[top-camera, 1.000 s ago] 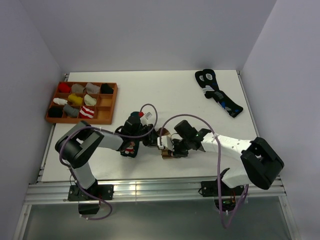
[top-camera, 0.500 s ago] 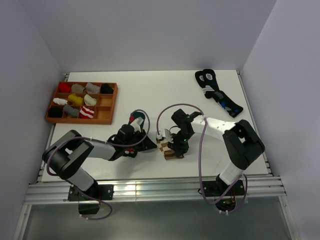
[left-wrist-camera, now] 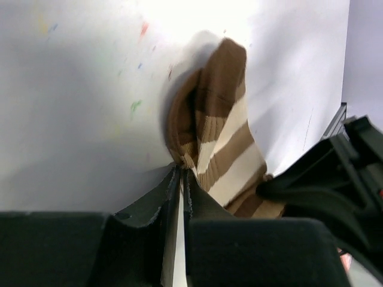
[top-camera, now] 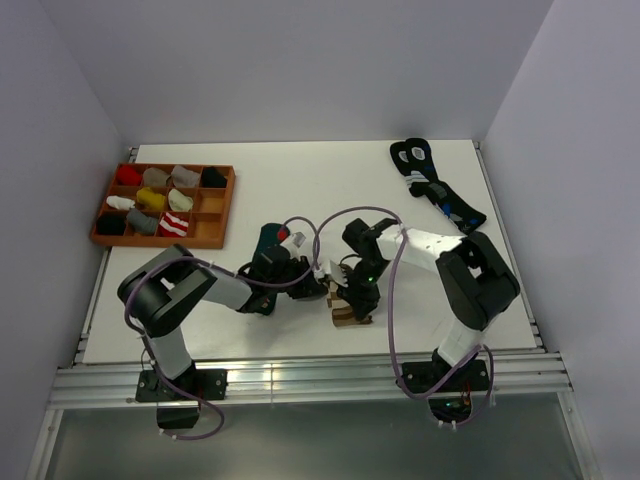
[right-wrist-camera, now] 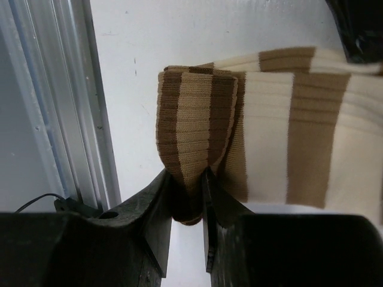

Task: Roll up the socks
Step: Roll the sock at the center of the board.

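The brown sock with cream stripes [top-camera: 348, 313] lies bunched on the white table near the front edge, between my two grippers. My left gripper [top-camera: 322, 286] is shut on a thin edge of it; in the left wrist view the jaws [left-wrist-camera: 181, 169] meet on the sock's brown rim [left-wrist-camera: 218, 128]. My right gripper [top-camera: 353, 297] is shut on a folded brown end of the same sock [right-wrist-camera: 197, 128], pinched at the tips [right-wrist-camera: 188, 194]. The dark green sock [top-camera: 268, 237] lies behind my left arm, partly hidden.
A brown tray [top-camera: 216, 237] with several rolled socks stands at the back left. Black socks with blue-and-white marks [top-camera: 437, 187] lie at the back right. The metal rail of the table's front edge [right-wrist-camera: 54, 119] runs close to the right gripper.
My left gripper has moved down to the brown sock and shut on its edge. The right gripper keeps its hold, and the sock has shifted slightly toward the front edge.
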`<move>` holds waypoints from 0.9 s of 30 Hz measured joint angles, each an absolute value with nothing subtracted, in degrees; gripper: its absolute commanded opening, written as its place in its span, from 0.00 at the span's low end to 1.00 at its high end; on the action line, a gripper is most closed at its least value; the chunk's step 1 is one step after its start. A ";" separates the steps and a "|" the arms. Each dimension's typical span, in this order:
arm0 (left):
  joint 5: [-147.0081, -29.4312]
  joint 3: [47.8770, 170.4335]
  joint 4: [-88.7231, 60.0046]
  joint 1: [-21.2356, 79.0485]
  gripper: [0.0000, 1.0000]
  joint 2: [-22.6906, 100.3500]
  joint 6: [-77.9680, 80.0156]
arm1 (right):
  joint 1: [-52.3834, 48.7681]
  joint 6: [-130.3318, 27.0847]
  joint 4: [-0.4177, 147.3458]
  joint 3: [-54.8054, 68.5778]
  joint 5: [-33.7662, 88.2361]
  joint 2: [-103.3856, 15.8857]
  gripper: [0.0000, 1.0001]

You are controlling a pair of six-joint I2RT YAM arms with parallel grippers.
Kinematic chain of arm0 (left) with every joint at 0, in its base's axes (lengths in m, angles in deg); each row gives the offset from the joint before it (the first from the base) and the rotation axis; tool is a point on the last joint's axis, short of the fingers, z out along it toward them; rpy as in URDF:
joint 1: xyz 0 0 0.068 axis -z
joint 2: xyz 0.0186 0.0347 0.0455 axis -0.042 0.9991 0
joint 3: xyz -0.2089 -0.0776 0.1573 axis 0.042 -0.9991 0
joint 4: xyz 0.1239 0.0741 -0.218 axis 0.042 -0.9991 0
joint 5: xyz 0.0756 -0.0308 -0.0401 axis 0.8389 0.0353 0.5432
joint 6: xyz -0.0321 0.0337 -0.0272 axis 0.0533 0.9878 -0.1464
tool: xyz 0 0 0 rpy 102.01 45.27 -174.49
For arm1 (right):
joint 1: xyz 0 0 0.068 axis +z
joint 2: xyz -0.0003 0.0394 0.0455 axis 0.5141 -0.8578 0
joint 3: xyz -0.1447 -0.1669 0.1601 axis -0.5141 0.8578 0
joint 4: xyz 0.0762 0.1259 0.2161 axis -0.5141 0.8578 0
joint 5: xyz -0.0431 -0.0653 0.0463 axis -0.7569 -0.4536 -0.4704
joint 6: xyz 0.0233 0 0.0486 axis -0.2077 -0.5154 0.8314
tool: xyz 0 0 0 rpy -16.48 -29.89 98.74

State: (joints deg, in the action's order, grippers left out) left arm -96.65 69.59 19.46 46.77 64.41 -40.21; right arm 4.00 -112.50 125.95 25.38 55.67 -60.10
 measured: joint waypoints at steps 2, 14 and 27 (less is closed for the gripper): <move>-96.76 71.01 19.74 46.85 0.12 65.75 -40.19 | 3.98 -112.46 126.49 24.85 55.87 -60.75 0.05; -97.21 71.62 22.91 46.92 0.14 67.82 -40.67 | -1.81 -107.96 133.05 16.28 59.80 -72.05 0.05; -96.10 58.70 33.27 49.54 0.21 61.79 -40.69 | -4.85 -102.84 135.63 13.09 61.46 -77.21 0.06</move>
